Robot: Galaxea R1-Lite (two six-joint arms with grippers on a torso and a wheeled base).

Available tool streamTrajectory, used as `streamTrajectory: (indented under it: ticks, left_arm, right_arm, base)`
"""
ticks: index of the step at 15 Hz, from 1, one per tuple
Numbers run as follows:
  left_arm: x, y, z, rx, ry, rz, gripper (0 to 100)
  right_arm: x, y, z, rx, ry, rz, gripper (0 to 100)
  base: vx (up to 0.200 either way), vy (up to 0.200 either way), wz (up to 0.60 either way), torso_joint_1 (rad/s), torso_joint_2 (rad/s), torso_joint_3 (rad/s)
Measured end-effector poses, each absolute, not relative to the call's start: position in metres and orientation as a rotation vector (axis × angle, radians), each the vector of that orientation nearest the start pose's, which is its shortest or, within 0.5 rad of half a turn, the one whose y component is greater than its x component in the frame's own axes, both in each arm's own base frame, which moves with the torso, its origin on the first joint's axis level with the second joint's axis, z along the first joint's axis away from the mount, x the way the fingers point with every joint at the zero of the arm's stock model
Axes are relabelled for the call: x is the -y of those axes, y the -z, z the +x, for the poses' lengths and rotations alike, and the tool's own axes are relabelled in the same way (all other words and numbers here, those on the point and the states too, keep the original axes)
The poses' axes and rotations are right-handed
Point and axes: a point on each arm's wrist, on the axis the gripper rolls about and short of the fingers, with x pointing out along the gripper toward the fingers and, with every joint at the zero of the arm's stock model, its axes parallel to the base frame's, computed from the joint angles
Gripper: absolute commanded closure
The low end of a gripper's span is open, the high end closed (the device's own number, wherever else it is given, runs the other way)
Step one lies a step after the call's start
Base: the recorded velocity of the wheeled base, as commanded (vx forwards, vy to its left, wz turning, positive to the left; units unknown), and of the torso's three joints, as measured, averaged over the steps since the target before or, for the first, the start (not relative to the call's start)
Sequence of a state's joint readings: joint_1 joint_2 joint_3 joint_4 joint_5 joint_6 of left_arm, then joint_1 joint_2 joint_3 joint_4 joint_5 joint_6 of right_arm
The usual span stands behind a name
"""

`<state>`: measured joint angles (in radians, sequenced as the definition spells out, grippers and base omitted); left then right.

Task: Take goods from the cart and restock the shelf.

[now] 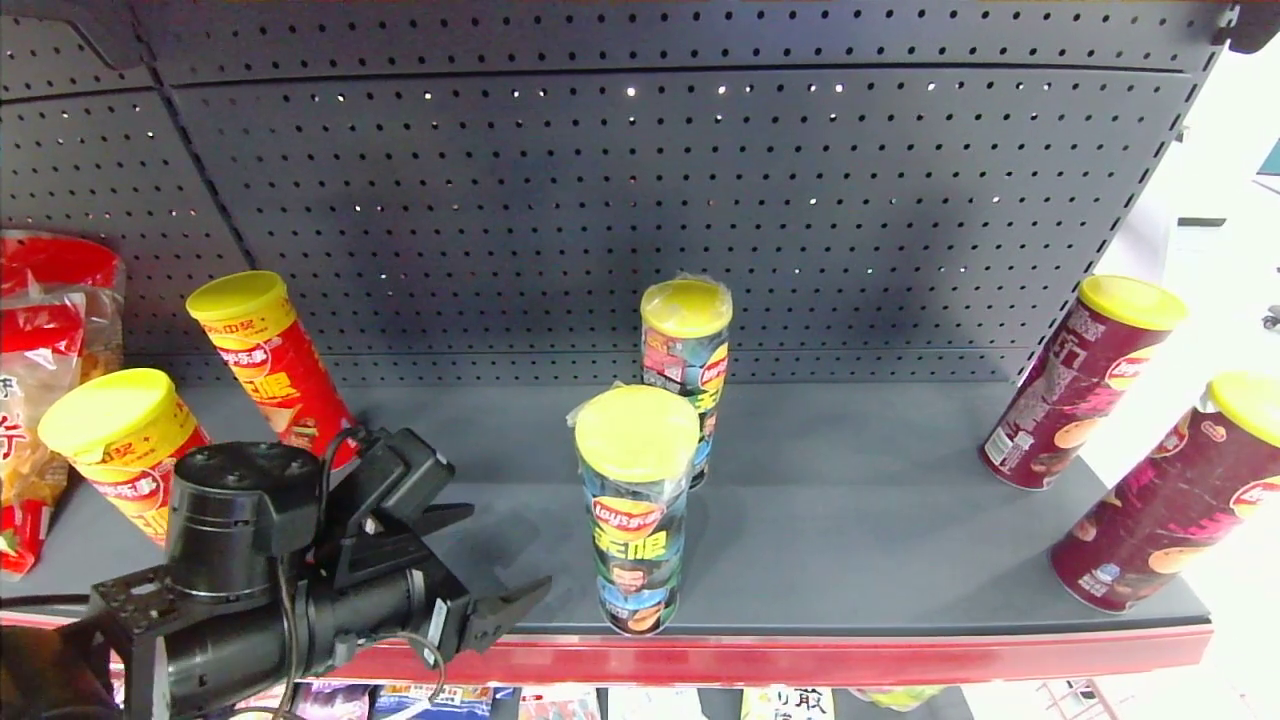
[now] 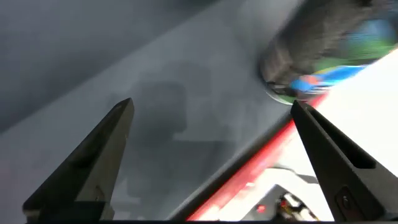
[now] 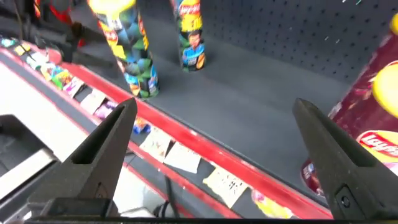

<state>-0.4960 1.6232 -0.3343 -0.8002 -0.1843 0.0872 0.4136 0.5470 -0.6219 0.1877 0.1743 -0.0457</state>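
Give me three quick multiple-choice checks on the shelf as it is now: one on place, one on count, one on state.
1. Where is the left claw?
A. Left of the front blue can, at the front edge of the shelf
B. At the shelf's right end
C. Up against the back panel

2. How many cans with yellow lids are on the shelf?
A. Four
B. Six
C. Eight

3. What state is the left claw in?
A. Shut on a can
B. Shut on a bag
C. Open, holding nothing

Answers:
1. A: the head view shows it beside that can, by the red front edge.
2. B: two red cans, two blue cans, two maroon cans.
3. C: its fingers are spread with only shelf between them.
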Motion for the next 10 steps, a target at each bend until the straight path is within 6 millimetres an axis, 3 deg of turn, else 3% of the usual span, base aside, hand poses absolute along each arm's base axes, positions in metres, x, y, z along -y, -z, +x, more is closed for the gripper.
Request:
streamTrajectory:
  ticks: [10]
  left_arm:
    - [0.143, -0.093, 0.228, -0.485, 0.705, 0.19, 0]
  right_arm:
    - [-0.007, -0.235, 0.006, -0.082, -0.566, -0.028, 0]
  base:
    - [0.0, 0.0, 0.0, 0.0, 0.0, 0.0]
